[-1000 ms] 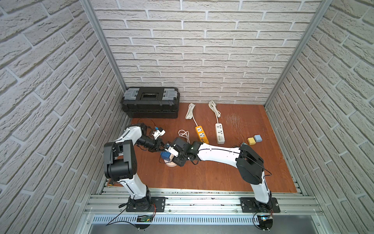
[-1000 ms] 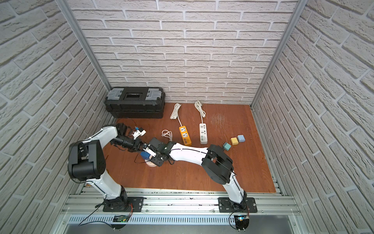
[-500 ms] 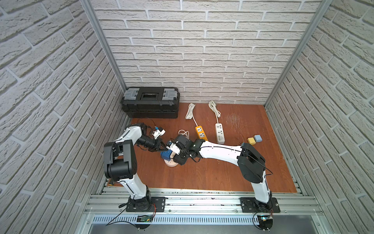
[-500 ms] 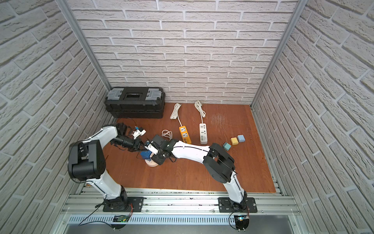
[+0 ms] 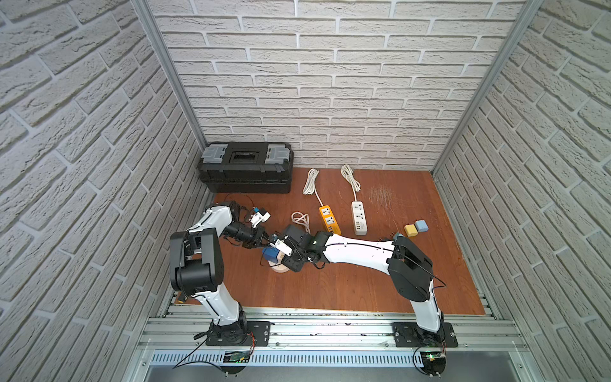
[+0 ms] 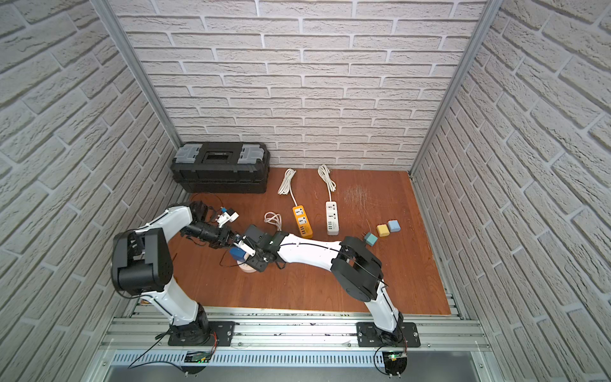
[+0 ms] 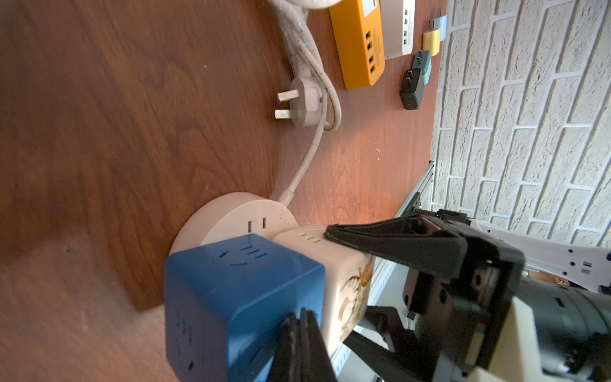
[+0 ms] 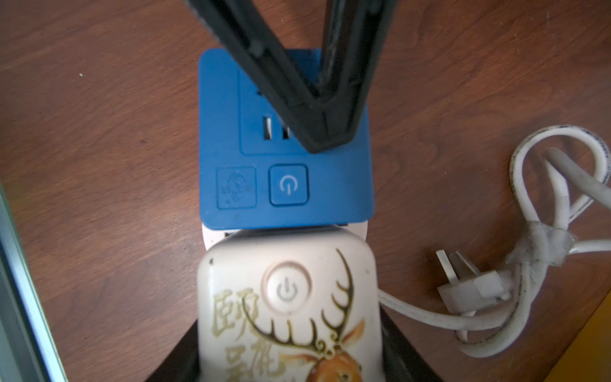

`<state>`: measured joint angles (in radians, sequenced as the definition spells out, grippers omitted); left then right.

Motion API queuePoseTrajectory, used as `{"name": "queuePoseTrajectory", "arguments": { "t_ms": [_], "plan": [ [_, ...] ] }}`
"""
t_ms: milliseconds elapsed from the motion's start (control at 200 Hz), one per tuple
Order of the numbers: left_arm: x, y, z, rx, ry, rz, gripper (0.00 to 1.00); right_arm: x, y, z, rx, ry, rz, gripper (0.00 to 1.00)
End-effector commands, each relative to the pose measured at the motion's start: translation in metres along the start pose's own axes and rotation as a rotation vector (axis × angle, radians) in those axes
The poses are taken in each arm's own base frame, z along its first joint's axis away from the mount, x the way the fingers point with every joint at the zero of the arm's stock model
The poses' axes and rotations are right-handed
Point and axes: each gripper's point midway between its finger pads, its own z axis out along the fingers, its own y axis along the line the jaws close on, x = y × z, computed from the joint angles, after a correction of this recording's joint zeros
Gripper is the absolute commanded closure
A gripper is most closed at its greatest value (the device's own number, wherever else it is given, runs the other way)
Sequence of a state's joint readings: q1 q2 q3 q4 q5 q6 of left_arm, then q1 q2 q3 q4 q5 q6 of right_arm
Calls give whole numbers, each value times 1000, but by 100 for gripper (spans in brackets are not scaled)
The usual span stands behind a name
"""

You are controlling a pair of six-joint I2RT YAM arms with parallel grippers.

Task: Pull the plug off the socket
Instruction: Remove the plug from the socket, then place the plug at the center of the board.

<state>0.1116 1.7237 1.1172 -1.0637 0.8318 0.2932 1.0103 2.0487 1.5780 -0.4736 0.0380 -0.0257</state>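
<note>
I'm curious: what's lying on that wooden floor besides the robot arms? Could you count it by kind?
Power strips: 2, orange power strip, white power strip.
Round socket: 1.
Cube plugs: 2, blue cube plug, cream cube plug.
Small adapters: 4, yellow adapter, light blue adapter, teal adapter, black adapter.
Toolbox: 1.
Total: 10.

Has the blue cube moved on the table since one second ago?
No. In both top views the blue cube keeps the same spot relative to the orange power strip.
</note>
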Motion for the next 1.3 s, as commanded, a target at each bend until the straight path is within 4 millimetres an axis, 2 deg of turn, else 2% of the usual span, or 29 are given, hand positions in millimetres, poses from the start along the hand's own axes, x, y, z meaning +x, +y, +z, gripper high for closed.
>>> {"name": "queuePoseTrajectory", "arguments": {
  "t_ms": [0,420,615,740,830,940,1145,1295],
  "plan": [
    [32,80,17,-303,177,-3,100,-78,-18,-71,-31,-289,93,97],
    [31,79,17,-305,175,1,100,-70,-16,-76,-2,-288,70,97],
    [29,77,16,-302,163,6,100,-64,-33,-104,59,-330,152,97],
    [27,76,14,-305,150,14,100,-48,-62,-127,101,-342,281,97],
    [26,76,13,-309,148,18,100,-28,-90,-144,134,-348,409,98],
    [25,75,13,-306,144,21,100,7,-137,-169,208,-368,628,97],
    [25,74,13,-308,140,23,100,95,-218,-202,360,-419,1050,97],
    [25,74,14,-307,141,20,100,158,-265,-211,400,-509,1358,97]
  ]
}}
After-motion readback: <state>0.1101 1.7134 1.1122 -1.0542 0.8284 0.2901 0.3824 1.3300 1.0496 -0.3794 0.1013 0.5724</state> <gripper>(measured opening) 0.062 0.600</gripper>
